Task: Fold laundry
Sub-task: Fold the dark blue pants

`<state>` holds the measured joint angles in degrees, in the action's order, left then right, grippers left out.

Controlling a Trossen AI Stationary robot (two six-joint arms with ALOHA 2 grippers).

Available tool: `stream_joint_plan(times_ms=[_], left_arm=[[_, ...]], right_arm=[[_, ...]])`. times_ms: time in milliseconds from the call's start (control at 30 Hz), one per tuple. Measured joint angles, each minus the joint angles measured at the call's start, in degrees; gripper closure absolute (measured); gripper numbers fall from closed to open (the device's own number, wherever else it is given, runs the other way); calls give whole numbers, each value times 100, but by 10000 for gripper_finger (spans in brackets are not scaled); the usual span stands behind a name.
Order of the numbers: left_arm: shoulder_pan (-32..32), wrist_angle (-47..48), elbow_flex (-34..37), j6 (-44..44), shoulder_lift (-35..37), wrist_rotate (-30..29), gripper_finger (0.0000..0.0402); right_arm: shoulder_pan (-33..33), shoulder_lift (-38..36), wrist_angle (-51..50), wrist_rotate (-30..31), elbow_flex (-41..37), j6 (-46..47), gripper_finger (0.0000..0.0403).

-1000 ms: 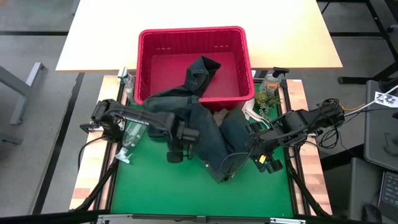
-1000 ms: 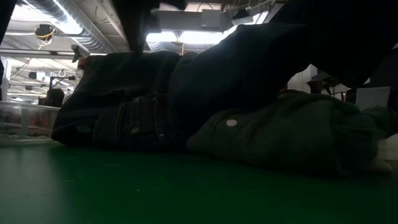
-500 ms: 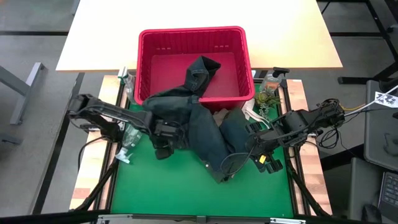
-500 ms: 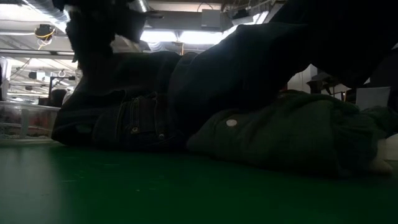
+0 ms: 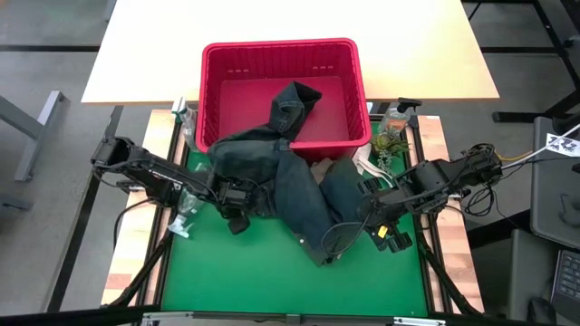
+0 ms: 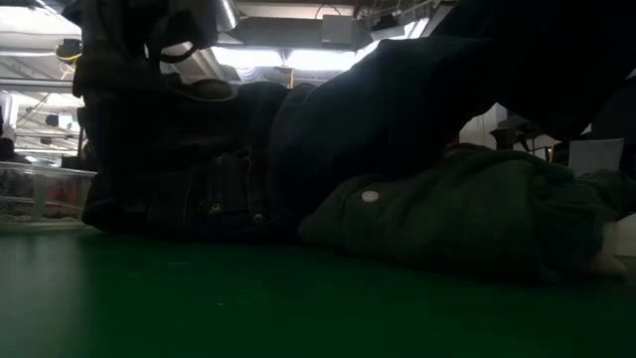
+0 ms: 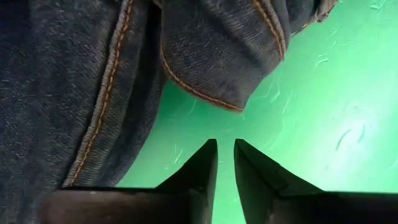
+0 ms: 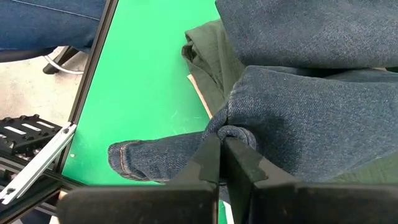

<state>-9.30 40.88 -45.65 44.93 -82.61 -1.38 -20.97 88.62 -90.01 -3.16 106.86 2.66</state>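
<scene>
Denim jeans [image 5: 294,186] sprawl across the green mat [image 5: 263,272] on the desk, one leg climbing over the near wall of the red basket [image 5: 281,54] at the far side. An olive-green shirt [image 6: 467,214] lies bunched under their right part. At the left edge of the jeans, the left gripper [image 7: 225,163] sits low over the mat, its fingers [image 7: 199,168] nearly together with a thin gap and nothing between them, just short of a denim hem. On the right, the right gripper [image 8: 221,149] has its fingers pinched tight on a fold of the jeans.
</scene>
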Motion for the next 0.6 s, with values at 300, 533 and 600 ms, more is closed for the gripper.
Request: stream_joint_plan(times_ms=[300, 533, 600], left_arm=[[0, -722, 237, -3, 2, -111, 276], [1, -1464, 649, -2, 0, -544, 239], [2, -1774, 749, -3, 0, -708, 235]], right_arm=[[0, 0, -1, -2, -1, 0, 393], [0, 0, 1, -2, -1, 0, 393], [0, 0, -1, -2, -1, 0, 393]])
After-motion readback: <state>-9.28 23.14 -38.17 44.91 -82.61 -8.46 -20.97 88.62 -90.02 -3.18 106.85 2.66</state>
